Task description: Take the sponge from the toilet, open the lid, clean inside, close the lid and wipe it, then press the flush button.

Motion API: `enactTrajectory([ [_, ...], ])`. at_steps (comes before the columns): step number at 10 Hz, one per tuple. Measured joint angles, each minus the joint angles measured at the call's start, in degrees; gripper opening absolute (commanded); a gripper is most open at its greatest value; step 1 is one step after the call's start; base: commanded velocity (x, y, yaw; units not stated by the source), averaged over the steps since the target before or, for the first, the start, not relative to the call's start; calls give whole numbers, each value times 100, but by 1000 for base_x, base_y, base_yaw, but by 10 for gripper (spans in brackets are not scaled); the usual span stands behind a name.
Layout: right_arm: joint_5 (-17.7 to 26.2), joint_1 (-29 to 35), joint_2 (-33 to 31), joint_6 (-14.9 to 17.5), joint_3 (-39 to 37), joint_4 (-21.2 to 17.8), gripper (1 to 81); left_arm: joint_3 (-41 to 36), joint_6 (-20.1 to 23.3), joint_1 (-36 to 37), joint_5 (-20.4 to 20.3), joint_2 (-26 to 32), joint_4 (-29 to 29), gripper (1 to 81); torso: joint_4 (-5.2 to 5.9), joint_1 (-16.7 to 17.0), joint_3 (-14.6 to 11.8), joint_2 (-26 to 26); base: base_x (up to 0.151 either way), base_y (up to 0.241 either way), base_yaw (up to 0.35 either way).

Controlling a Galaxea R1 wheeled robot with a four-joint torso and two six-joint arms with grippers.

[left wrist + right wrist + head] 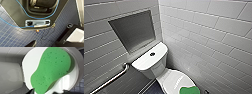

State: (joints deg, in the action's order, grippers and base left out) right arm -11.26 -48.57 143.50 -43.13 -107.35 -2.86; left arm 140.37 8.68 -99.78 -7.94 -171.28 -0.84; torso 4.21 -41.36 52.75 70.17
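Toilet (155, 72): white glossy ceramic, set in the corner where two walls of pale tiles meet, seen from above in the head view.
Tank top (144, 62): flat white rectangle with rounded corners, at the far end of the toilet against the left wall.
Flush button (152, 54): small dark round button in the centre of the tank top, nothing touching it.
Lid (170, 78): white oval cover, lying shut over the bowl, running from the tank toward the near right.
Sponge (190, 90): bright green pad with rounded, wavy edges, lying flat on the near end of the lid. In the right wrist view it shows large on the lid, its surface speckled with small dark pores.
Right gripper (49, 92): two dark tips stand well apart at the edge of the right wrist view, with the sponge seen between them. The jaws are spread and have hold of nothing.
Left gripper: whether it is spread or closed cannot be told.
Wall niche (132, 31): grey square recess in the left wall, above the tank.
Grab bar (111, 79): metal rail on the left wall, left of the tank.
Floor (13, 37): small dark blue tiles with pale joints, in the left wrist view.
Blue cable (37, 18): curves across the robot's dark body above that floor.
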Motion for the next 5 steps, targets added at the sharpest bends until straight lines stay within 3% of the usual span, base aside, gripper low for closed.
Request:
enactTrajectory([
  [5,72,160,160,0,-54,-217,811,1,0,6,2,-2,0,811,0,-325,2,548,0,0,0],
])
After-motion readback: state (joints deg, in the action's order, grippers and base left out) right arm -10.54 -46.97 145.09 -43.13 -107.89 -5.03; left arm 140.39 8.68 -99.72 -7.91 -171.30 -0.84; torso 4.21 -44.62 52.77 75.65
